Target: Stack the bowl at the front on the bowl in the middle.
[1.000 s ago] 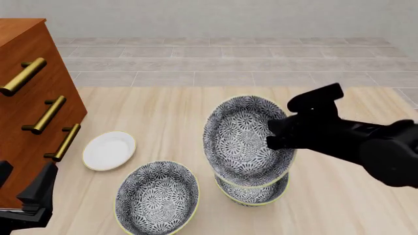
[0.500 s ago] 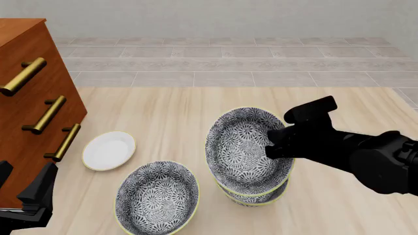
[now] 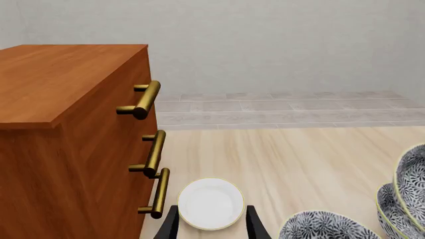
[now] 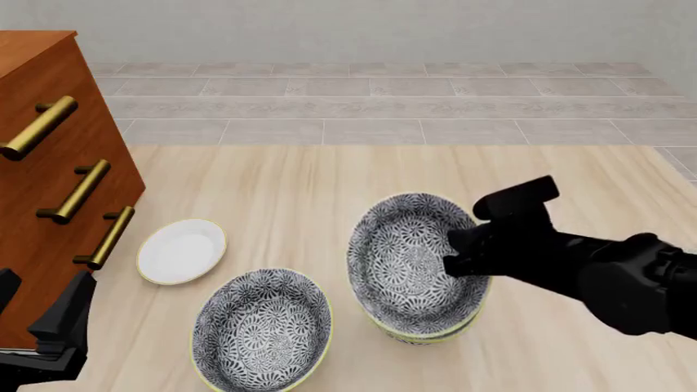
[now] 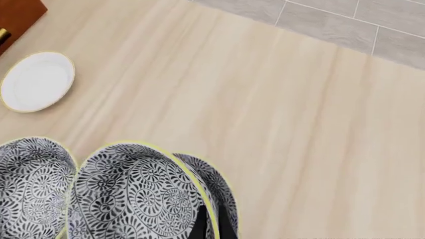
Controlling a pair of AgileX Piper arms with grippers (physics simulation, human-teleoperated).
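Pale wood-grain table (image 4: 283,188), smooth and matt, with grey floor tiles beyond. At left, a reddish-brown wooden dresser (image 4: 55,163) with three round brass bar handles (image 4: 42,126). Just beside its foot, a small, shallow, plain white plate (image 4: 182,250), thinly rimmed in yellow. Three deep round bowls, glossy, packed with dark-blue-and-white flowers inside and out, each edged in pale yellow. Front bowl (image 4: 403,261) clamped on its right rim by the right gripper (image 4: 458,249), a blocky black thing: seen from the right wrist as two thin dark fingers (image 5: 199,224) closed either side of the wall, one inside and one outside. Tilted, mouth turned toward the left and the camera, its lower part sunk into the middle bowl (image 4: 430,333), of which only a crescent of wall and rim peeps out underneath; whether touching or a shade apart, impossible to tell. Third bowl (image 4: 261,331) upright near the table's front edge, close to the left of that pair but apart from them. Left gripper (image 3: 211,230) low at the front left beside the dresser, fingers (image 3: 174,224) spread wide, gripping nothing, with the plate seen between them farther off.
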